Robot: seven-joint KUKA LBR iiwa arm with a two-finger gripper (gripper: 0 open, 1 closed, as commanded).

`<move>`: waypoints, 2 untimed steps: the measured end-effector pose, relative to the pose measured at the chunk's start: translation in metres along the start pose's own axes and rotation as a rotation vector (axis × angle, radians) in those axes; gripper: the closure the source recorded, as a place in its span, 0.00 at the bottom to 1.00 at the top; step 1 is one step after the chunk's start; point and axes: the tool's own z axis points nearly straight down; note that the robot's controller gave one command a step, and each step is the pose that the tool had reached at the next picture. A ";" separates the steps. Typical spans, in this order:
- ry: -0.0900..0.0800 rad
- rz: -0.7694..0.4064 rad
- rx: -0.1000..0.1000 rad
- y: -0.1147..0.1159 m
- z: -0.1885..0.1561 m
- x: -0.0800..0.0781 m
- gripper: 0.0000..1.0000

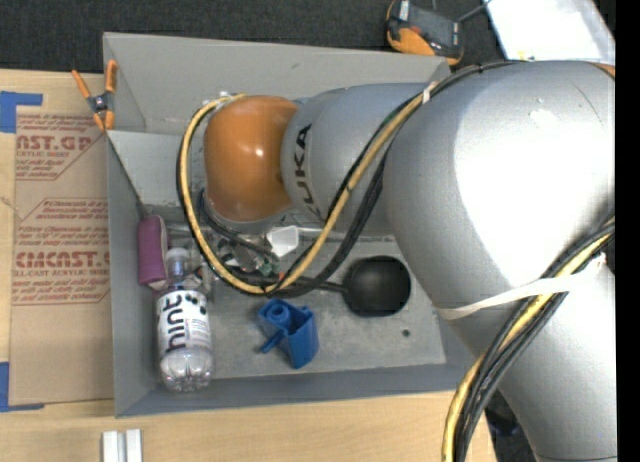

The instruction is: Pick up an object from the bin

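Nothing shows in the grasp of the claw [232,250]. It sits low in the bin [370,345], tucked under the orange cover [245,155] of the wrist, and we see only dark bits of its mechanism. We cannot tell whether it is spread or pressed together.

Nearest things:
- Clear bottle [186,335], lying flat below and to the view's left of the claw. Its cap end points up towards the claw and lies just beside it. The label is white with dark lettering. We cannot tell whether the two touch.
- White piece [283,241], small, just beside the claw on the view's right and half hidden by the wrist. We cannot tell what kind of thing it is.
- Purple block [151,250], long and narrow, to the view's left of the claw against the bin's wall, just beside the bottle's cap end.

Farther out:
- Blue plastic piece [290,332], angular, below the claw and a little to the view's right, apart from the bottle.
- Black round thing [377,286], domed and glossy, well to the view's right of the claw and partly under the arm [500,180].

Yellow and black cables [184,185] loop round the orange cover and hang down past the claw on both sides. The arm's big grey body covers the bin's right end.
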 end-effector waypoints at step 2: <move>0.000 0.000 -0.001 0.000 0.000 0.000 1.00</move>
